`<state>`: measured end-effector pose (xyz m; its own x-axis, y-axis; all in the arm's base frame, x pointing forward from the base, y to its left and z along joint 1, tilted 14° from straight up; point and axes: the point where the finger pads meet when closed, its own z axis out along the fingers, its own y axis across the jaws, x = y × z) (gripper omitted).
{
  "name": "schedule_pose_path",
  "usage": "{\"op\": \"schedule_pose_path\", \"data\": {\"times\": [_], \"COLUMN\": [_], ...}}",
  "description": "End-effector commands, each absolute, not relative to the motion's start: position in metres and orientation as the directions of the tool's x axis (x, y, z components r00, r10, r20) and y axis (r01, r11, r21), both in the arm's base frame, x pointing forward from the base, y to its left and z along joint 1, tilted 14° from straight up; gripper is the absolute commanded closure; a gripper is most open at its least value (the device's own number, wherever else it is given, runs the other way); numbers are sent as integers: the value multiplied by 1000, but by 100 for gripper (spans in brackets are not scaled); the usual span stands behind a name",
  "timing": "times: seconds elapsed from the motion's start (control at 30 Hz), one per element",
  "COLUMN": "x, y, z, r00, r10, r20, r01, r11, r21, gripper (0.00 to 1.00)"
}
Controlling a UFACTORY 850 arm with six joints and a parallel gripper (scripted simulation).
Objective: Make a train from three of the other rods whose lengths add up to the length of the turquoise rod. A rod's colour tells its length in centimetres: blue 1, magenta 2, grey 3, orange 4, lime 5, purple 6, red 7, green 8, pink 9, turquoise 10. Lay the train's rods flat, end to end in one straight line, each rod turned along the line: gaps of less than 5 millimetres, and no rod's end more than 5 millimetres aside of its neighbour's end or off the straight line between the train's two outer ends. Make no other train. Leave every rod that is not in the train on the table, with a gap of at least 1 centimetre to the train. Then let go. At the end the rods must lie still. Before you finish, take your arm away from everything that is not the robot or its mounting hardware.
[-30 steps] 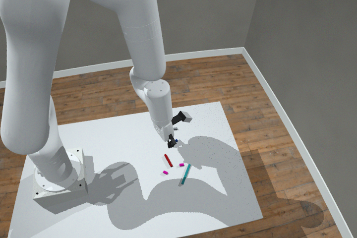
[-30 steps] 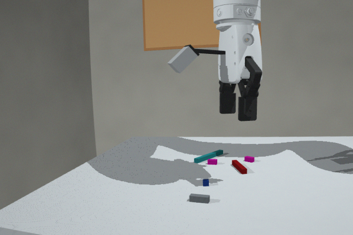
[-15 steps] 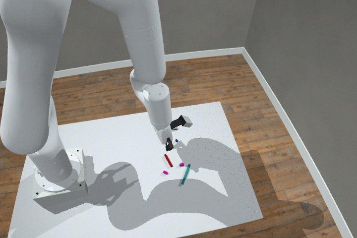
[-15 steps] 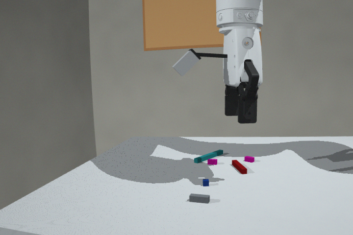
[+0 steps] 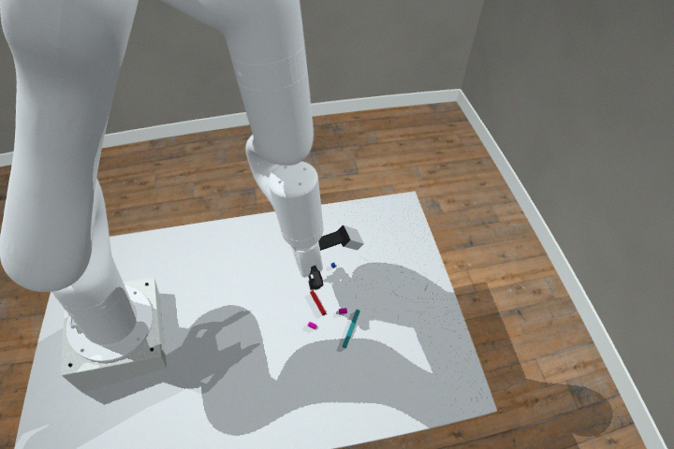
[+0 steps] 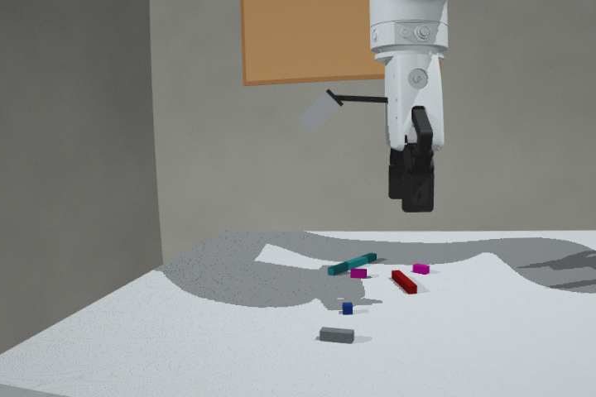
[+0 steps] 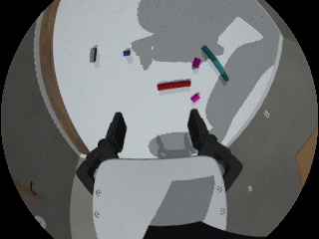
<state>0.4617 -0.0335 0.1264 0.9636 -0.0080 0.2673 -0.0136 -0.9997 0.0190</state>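
The turquoise rod [image 5: 350,327] lies flat on the white table; it also shows in the exterior view [image 6: 352,263] and the wrist view [image 7: 214,63]. A red rod [image 5: 317,302] [image 6: 404,281] [image 7: 174,86] lies to its left. One magenta rod [image 5: 343,311] [image 6: 358,273] [image 7: 197,63] sits close by the turquoise rod, another [image 5: 312,325] [image 6: 420,268] [image 7: 195,98] on the red rod's other side. A blue rod [image 5: 333,264] [image 6: 347,307] [image 7: 127,54] and a grey rod [image 6: 337,334] [image 7: 94,55] lie apart. My gripper [image 5: 315,279] [image 6: 411,201] [image 7: 156,118] is open and empty, hovering well above the red rod's far end.
The arm's base [image 5: 112,339] stands at the table's left. The wrist camera block [image 5: 343,237] juts out beside the gripper and hides the grey rod in the top view. A wooden floor surrounds the table.
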Motion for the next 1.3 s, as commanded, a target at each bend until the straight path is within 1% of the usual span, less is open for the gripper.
{"op": "schedule_pose_path", "data": {"times": [0.0,0.03,0.07,0.37,0.4,1.27], "x": [462,462,457,457,452,452], "y": [-34,-34,-41,-41,-48,-48], "z": [127,127,120,120,114,114], "r00": [963,963,956,956,936,936], "r10": [-13,-13,-127,-127,-237,-237], "r20": [270,270,266,266,259,259], "r01": [-18,-18,-128,-128,-233,-233], "r11": [-1000,-1000,-992,-992,-971,-971], "r21": [19,19,-14,-14,-46,-46], "gripper": [0,0,0,0,0,0]}}
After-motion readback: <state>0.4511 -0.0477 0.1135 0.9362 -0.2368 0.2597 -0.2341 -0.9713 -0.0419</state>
